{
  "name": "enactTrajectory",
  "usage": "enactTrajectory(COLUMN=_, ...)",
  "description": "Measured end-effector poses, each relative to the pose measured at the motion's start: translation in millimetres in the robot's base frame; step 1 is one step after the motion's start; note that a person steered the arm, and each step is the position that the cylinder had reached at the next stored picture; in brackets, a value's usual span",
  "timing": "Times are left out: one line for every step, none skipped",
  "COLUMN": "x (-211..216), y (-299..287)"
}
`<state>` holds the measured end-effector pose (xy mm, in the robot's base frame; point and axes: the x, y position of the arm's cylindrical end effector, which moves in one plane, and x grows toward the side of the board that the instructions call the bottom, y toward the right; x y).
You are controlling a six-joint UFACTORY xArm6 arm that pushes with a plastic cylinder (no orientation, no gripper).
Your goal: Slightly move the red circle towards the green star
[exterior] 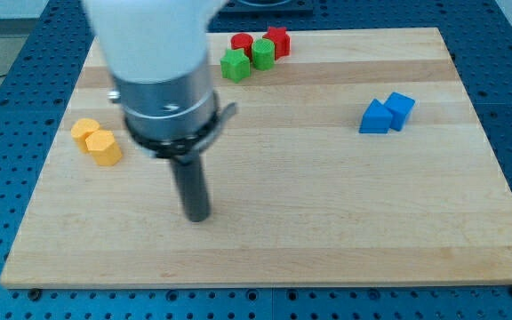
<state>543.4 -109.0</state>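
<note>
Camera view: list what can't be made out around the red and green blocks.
- Red and green cluster, camera view: blocks too small and tightly packed to tell star from circle.
- Board under the arm housing: hidden.
- My tip shows, far below the cluster; contact with the board unclear.

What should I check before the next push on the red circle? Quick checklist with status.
1. My tip visible: ok, on bare board, low centre-left.
2. Tip touching any block: ok, none.
3. Red circle located: ok, at the view's top, left end of the cluster.
4. Green star located: ok, just below the red circle.
5. Gap between red circle and green star: cannot tell, they look nearly touching.
6. Tip behind the red circle for the push: not ok, it sits far below the cluster.
</note>
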Motion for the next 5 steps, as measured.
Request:
enactTrajectory(x=-0.3, y=-46.3)
enactTrajectory(x=-0.3, y=-49.5)
enactTrajectory(x=-0.3, y=-58.3)
enactTrajectory(x=0.1, y=-60.0)
enactTrajectory(x=0.0, y=-87.9)
